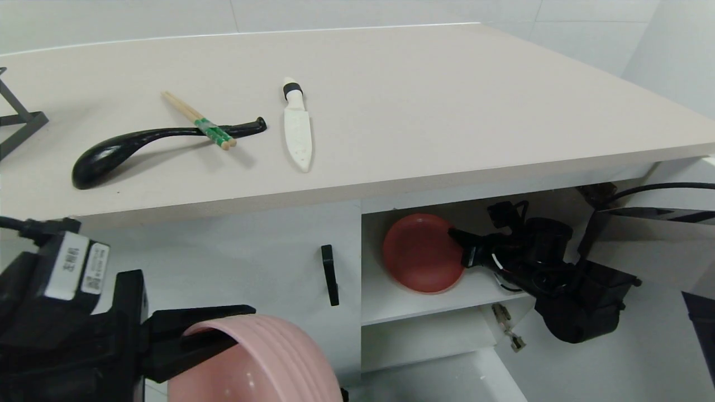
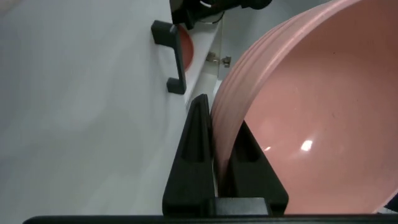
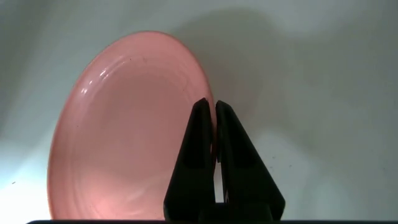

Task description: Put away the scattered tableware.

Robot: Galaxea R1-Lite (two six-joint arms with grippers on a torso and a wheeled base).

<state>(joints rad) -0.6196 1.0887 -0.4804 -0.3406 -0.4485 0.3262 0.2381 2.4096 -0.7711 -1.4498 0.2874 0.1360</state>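
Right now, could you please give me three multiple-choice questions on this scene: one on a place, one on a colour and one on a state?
1. Where is the red plate?
A. on the floor
B. on the upper cabinet shelf
C. in a drying rack

2. What colour is the band around the chopsticks?
A. green
B. blue
C. yellow

3. What state is the left gripper in?
A. open and empty
B. shut on the pink bowl at its rim
C. shut on a cup

Answers:
1. B: the plate stands on that shelf, with the right gripper at its rim.
2. A: a green band wraps the pair.
3. B: the bowl's wall sits pinched between its fingers.
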